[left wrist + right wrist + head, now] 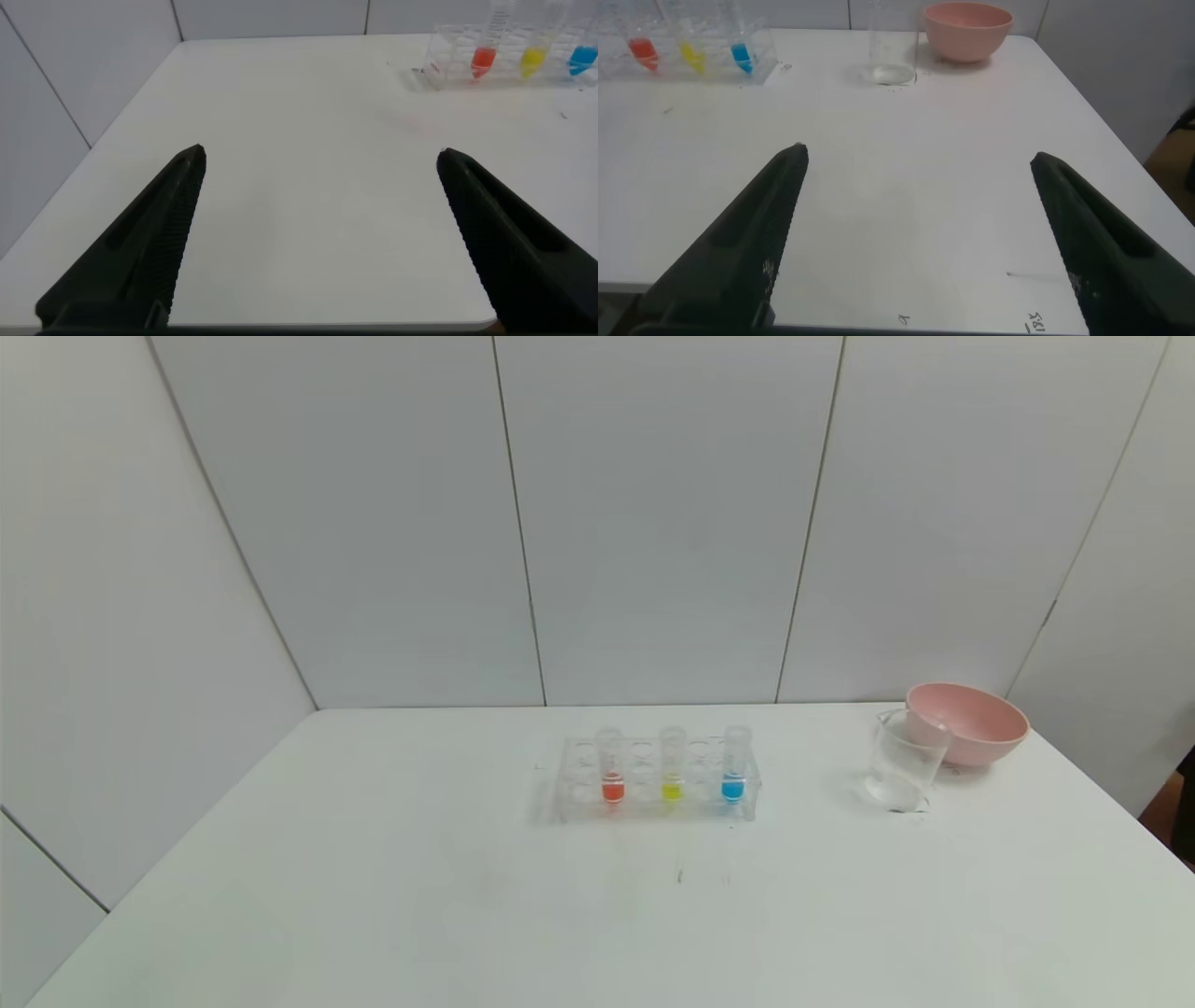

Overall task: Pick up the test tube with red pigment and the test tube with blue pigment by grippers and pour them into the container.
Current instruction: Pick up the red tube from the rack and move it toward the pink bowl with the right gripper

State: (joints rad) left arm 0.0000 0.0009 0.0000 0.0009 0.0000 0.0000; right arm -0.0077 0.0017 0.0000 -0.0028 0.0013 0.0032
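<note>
Left gripper (pixel 320 157): fingers spread wide, nothing between them, hovering over bare white table (pixel 299 121) near the table's left front part. Seen only in its own wrist view; the head view does not show it.

Right gripper (pixel 917 157): fingers likewise spread wide and empty, over the table's right front part. Absent from the head view too.

Red tube (pixel 611 767): upright in a clear rack (pixel 653 798), well apart from both grippers. From the left wrist it stands far ahead (pixel 483 58), the nearest of the three coloured tubes.

Blue tube (pixel 734 763): upright in the same rack, at the end toward the robot's right. From the right wrist it is the closest coloured tube (pixel 741 54), still well ahead of the fingers.

Yellow tube (pixel 671 765): between the red and the blue, upright.

Beaker (pixel 904 761): clear glass, upright on the table to the right of the rack, well apart from it. The right wrist view shows it (pixel 893 42) ahead of the gripper; the left wrist view does not reach it.

Pink bowl (pixel 969 723): just behind the beaker; whether they touch cannot be told. Also in the right wrist view (pixel 967 30).

Head view alone gives the full layout: rack at mid-table, beaker and bowl at the far right, grey wall panels (pixel 653 513) behind.
</note>
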